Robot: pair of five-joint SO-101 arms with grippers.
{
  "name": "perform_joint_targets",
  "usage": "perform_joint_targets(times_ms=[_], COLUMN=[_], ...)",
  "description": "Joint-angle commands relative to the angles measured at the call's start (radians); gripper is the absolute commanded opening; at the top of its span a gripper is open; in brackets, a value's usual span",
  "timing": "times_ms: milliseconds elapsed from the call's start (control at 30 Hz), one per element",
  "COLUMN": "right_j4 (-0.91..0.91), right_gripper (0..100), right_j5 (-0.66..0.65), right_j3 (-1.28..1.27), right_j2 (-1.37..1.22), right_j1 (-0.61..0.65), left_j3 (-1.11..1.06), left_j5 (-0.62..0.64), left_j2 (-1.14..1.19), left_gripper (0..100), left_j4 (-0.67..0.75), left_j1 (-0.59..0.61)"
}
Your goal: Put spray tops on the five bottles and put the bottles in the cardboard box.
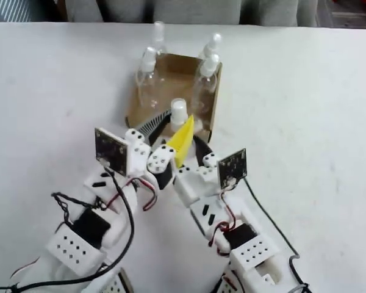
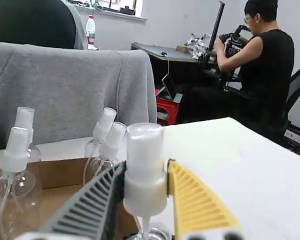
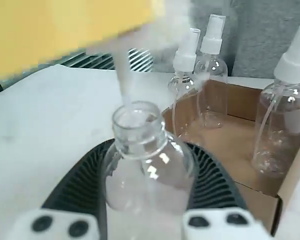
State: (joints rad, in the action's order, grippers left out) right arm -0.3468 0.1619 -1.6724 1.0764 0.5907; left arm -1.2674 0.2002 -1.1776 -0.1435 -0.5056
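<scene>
Four capped bottles (image 3: 277,135) in box (image 3: 230,137); one uncapped bottle (image 3: 140,170).

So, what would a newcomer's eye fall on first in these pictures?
First, the spray top gripped in the left pincer, between a grey and a yellow finger. Its tube is at the mouth of the open bottle, which the right pincer holds just in front of the cardboard box. Next, the capped bottles standing in that box.
</scene>
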Motion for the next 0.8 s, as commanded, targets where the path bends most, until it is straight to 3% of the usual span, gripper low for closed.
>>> perform_joint_targets(times_ms=[0, 633, 767], right_j4=[0.002, 0.004, 0.004], right_gripper=[1.6, 1.6, 1.6], right_j5=[0.002, -0.002, -0.051], right_j3=[-0.011, -0.011, -0.011], right_j2=[0.018, 0.018, 0.018], right_j1=[-0.002, -0.002, -0.004], left_j3=[-0.002, -0.009, -0.009], left_j5=[0.005, 0.005, -0.003], left_j2=[-0.018, -0.019, -0.019], left_gripper=[2, 2, 2], left_j4=[0.026, 0.026, 0.026], left_j1=[0.010, 0.007, -0.015])
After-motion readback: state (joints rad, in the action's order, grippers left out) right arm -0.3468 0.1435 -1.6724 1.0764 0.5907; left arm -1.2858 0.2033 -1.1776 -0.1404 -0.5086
